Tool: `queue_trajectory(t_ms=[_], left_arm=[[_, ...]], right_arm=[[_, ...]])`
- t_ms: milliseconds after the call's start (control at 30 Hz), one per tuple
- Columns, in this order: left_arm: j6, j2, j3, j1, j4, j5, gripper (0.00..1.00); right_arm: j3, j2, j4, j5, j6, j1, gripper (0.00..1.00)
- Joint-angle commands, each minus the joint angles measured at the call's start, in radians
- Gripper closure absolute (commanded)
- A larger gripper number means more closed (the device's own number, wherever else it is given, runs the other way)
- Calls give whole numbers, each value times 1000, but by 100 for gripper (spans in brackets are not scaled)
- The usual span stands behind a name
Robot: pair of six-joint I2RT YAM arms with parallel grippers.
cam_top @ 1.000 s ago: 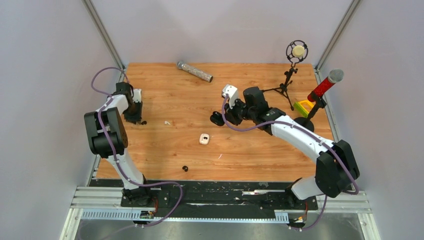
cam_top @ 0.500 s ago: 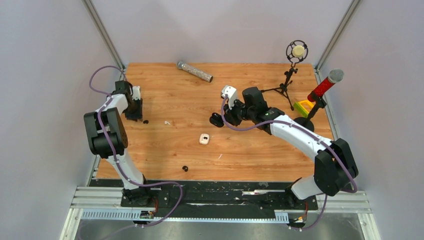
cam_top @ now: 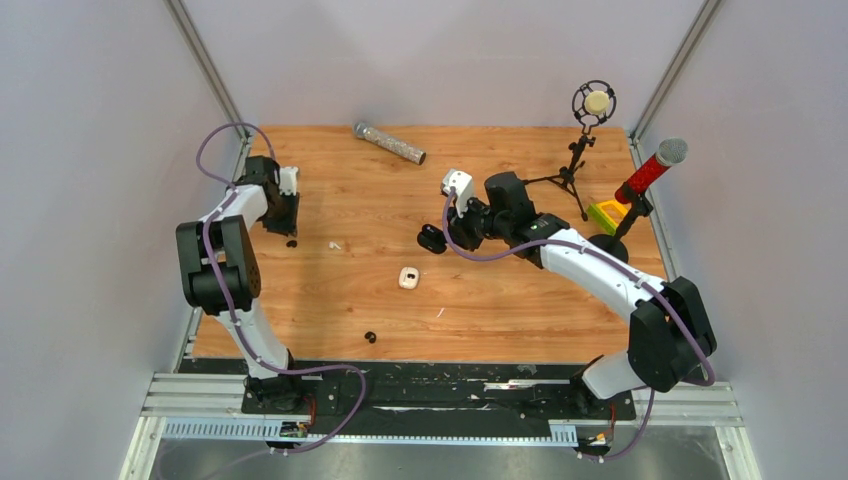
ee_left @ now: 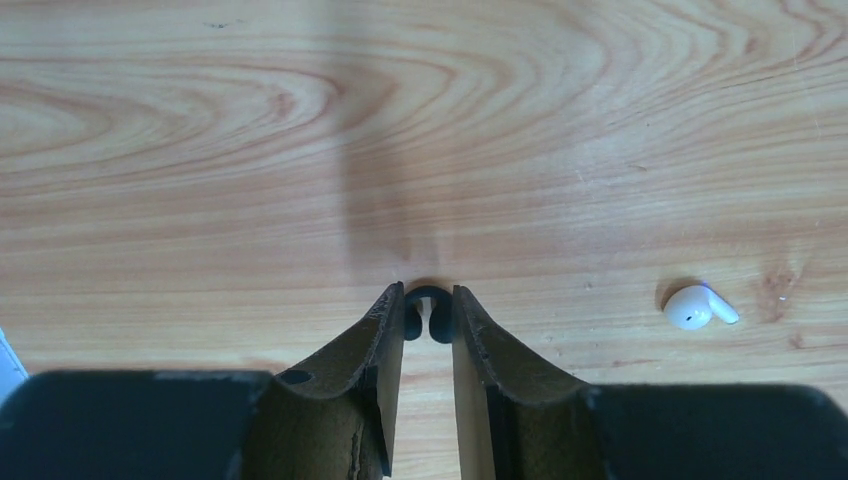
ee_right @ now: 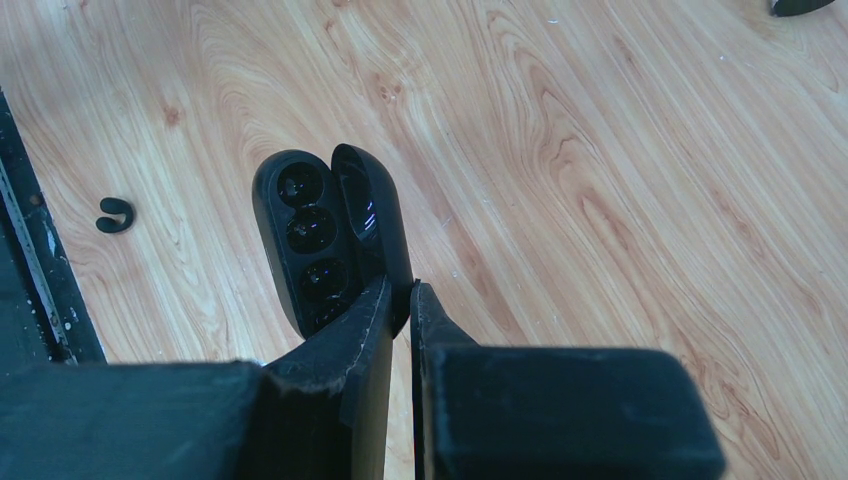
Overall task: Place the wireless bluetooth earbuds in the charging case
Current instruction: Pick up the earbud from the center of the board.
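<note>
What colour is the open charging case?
The charging case is black; the right wrist view shows it best.

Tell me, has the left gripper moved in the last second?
Yes. The left gripper has shifted right, away from the table's left edge.

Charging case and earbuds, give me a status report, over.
Right gripper shut on open black charging case. Left gripper straddling black earbud, grip unclear. White earbud loose on table; nothing blocking.
</note>
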Motion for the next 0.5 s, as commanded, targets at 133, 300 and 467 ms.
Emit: queue_trajectory(t_ms=[133, 300, 467], left_arm=[[43, -34, -15, 0, 30, -4, 72], [61, -25, -25, 1, 29, -22, 76], [61, -28, -33, 1, 27, -11, 75]], right_arm=[[43, -9, 19, -39, 0, 0, 100], [45, -17, 15, -46, 0, 0, 100], [43, -24, 14, -58, 0, 0, 100]])
